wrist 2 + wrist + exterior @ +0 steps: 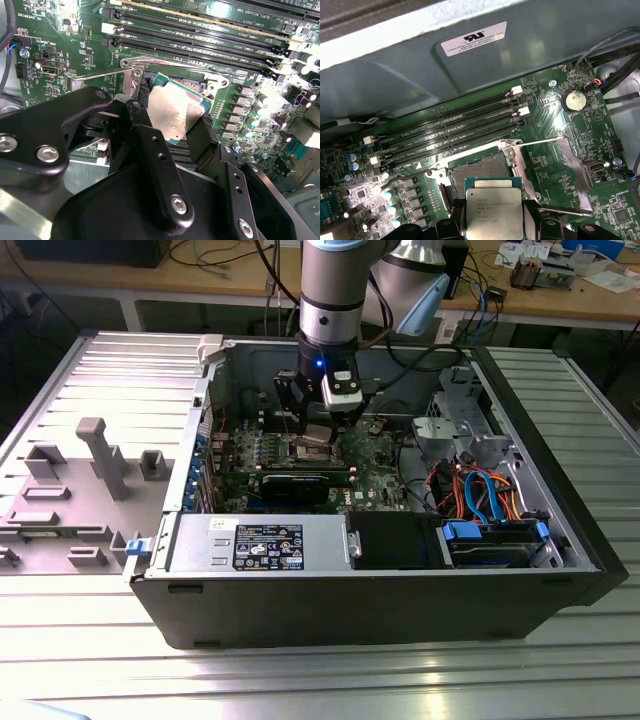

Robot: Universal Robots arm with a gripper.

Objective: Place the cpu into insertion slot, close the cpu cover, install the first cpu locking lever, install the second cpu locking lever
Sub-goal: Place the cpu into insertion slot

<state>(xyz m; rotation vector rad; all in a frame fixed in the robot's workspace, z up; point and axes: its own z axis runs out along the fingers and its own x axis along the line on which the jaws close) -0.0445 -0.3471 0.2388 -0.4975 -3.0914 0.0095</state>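
Note:
My gripper [318,428] hangs inside the open computer case, shut on the cpu [172,107], a flat square chip with a dull silver top. Black fingers [145,137] clamp two opposite edges of the cpu [493,207]. The chip is tilted and sits just above the insertion slot [477,167], whose dark centre is bare on the green board. The cpu cover [522,170], a thin silvery frame, stands raised along one side of the socket. Two thin locking levers [540,142] stick out, unlatched, away from the socket.
Long black memory slots [450,132] run beside the socket, close to the case wall [470,65]. A long black expansion card [295,483], the power supply [260,543], a drive cage with blue and orange cables [485,505] and a coin battery [574,100] surround the work area.

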